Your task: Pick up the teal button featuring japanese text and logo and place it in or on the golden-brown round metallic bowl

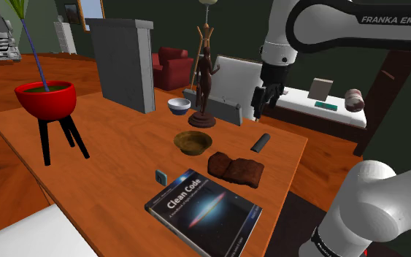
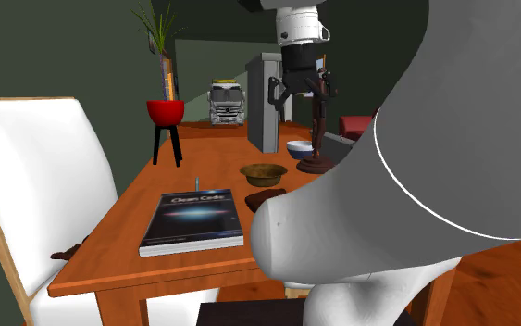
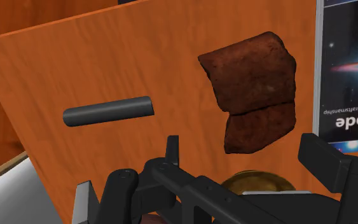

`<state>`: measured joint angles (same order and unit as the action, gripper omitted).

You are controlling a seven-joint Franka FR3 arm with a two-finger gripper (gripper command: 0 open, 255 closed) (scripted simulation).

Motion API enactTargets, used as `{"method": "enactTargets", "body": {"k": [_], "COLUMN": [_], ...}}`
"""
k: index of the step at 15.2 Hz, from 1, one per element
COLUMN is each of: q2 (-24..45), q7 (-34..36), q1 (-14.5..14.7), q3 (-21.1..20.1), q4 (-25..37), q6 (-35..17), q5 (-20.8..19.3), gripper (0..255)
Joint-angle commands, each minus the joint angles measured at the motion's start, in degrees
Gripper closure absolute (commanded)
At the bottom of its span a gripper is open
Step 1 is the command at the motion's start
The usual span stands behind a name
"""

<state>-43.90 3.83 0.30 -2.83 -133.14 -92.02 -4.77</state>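
The teal button (image 1: 160, 176) is a small flat piece standing on the wooden table (image 1: 109, 146), at the far corner of the Clean Code book (image 1: 204, 214); it also shows as a thin sliver (image 2: 196, 183) in the second exterior view. The golden-brown round bowl (image 1: 193, 142) (image 2: 264, 172) sits mid-table, and its rim (image 3: 257, 182) peeks out behind the fingers. My gripper (image 1: 266, 103) (image 2: 300, 90) (image 3: 203, 181) hangs open and holds nothing, well above the table near a dark grey bar (image 1: 260, 142), far from the button.
A brown folded cloth (image 1: 236, 169) (image 3: 254, 89) lies between bowl and book. The dark bar (image 3: 107, 111) lies beside it. A white bowl (image 1: 179, 106), a dark statue (image 1: 204, 80), a tall grey box (image 1: 123, 62) and a red planter (image 1: 47, 98) stand further back.
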Motion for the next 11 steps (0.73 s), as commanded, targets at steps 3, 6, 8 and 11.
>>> {"method": "enactTargets", "body": {"k": [3, 6, 8, 11], "q2": [0.86, 2.94, 4.86, 8.49], "q7": [5.16, 12.82, 17.88, 25.38], "q1": [-0.10, -0.27, -0.41, -0.78], "q3": [-2.50, -6.29, -8.79, -12.54], "q4": [-1.13, -2.11, -2.30, -1.86], "q6": [-1.44, -3.90, -5.73, -8.71], "q5": [2.13, 5.23, 7.16, 9.70], "gripper": [0, 0, 0, 0]}}
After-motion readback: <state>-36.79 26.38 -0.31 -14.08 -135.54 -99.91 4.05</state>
